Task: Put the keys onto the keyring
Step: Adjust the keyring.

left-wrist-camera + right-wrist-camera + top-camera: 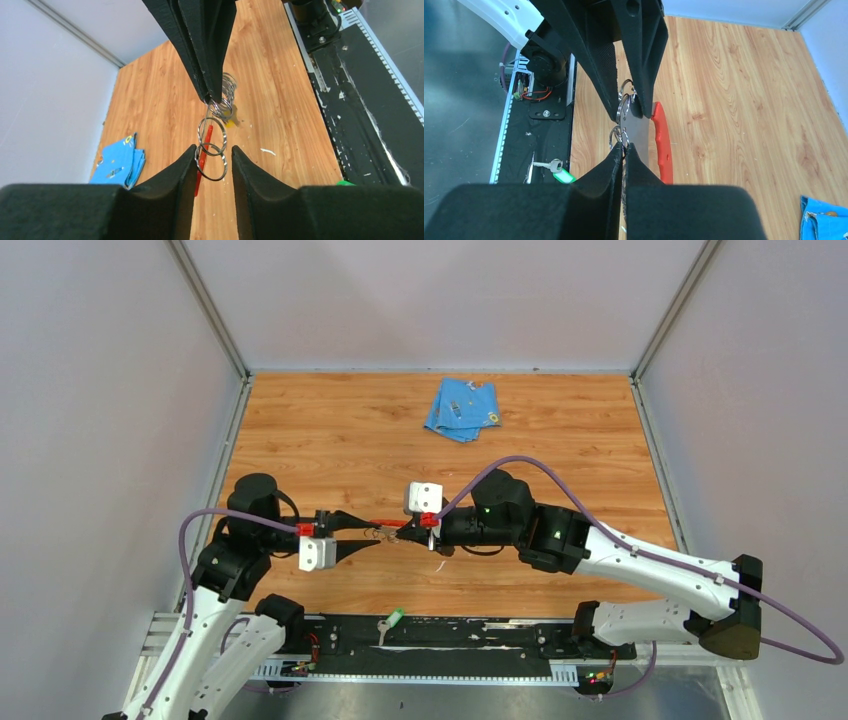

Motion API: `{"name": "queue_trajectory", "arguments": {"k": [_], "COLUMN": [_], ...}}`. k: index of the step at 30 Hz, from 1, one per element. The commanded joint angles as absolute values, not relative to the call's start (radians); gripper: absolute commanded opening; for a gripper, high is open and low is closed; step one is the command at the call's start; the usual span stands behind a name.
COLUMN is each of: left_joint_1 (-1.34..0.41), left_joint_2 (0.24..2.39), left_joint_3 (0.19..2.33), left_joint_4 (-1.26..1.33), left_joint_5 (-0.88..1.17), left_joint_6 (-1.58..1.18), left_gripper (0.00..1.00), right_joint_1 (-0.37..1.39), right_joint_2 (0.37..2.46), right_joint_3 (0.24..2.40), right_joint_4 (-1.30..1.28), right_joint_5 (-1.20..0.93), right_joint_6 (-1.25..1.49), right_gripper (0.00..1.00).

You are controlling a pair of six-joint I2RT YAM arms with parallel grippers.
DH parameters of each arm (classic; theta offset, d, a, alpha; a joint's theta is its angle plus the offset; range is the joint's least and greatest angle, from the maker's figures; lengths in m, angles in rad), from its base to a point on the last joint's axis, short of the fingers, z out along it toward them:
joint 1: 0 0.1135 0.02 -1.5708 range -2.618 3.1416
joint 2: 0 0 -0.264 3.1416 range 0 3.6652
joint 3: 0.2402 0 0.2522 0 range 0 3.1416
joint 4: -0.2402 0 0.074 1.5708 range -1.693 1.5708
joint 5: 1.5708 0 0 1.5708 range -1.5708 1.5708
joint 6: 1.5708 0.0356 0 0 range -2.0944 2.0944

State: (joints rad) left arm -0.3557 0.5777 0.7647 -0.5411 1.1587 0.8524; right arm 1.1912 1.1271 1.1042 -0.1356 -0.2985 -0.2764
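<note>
The keyring (639,131) is a flat silvery piece with a red strip (663,145), and a short chain of split rings (212,159) hangs from it. It is held above the table between the two arms (385,524). My right gripper (625,146) is shut on the rings. My left gripper (214,147) faces it, open, its fingers either side of the lowest ring. A yellow tag (231,121) shows partly behind the rings. The green-tagged key (390,622) lies on the black base plate, also seen in the right wrist view (556,170).
A folded blue cloth (463,408) lies at the back of the wooden table. The black base plate (480,635) runs along the near edge between the arm bases. Grey walls close in the left, right and back sides.
</note>
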Motion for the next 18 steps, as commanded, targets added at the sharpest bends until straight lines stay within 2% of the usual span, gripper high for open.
{"name": "queue_trajectory", "arguments": {"k": [1,3,7,10,15,18], "left_joint_1": [-0.356,-0.356,-0.356,-0.357,-0.357,-0.359], "left_joint_2": [0.572,0.568,0.554,0.541,0.537,0.538], "left_joint_3": [0.774,0.782,0.791,0.799,0.808,0.792], "left_joint_4": [-0.551,-0.551,-0.551,-0.549,-0.543,-0.542], "left_joint_5": [1.168,1.173,1.174,1.162,1.159,1.155], "left_joint_6": [0.861,0.856,0.864,0.880,0.898,0.945], "left_gripper": [0.35,0.44,0.51,0.64,0.66,0.61], "right_joint_1": [1.182,1.182,1.182,1.182,1.183,1.182], "right_joint_2": [1.111,1.117,1.121,1.123,1.137,1.145], "right_joint_3": [1.140,1.145,1.150,1.153,1.158,1.165], "right_joint_4": [-0.138,-0.141,-0.146,-0.151,-0.153,-0.153], "right_joint_5": [-0.294,-0.295,-0.300,-0.301,-0.319,-0.337], "right_joint_6": [-0.248,-0.241,-0.234,-0.232,-0.223,-0.217], "right_gripper": [0.01,0.00,0.00,0.00,0.01,0.00]}}
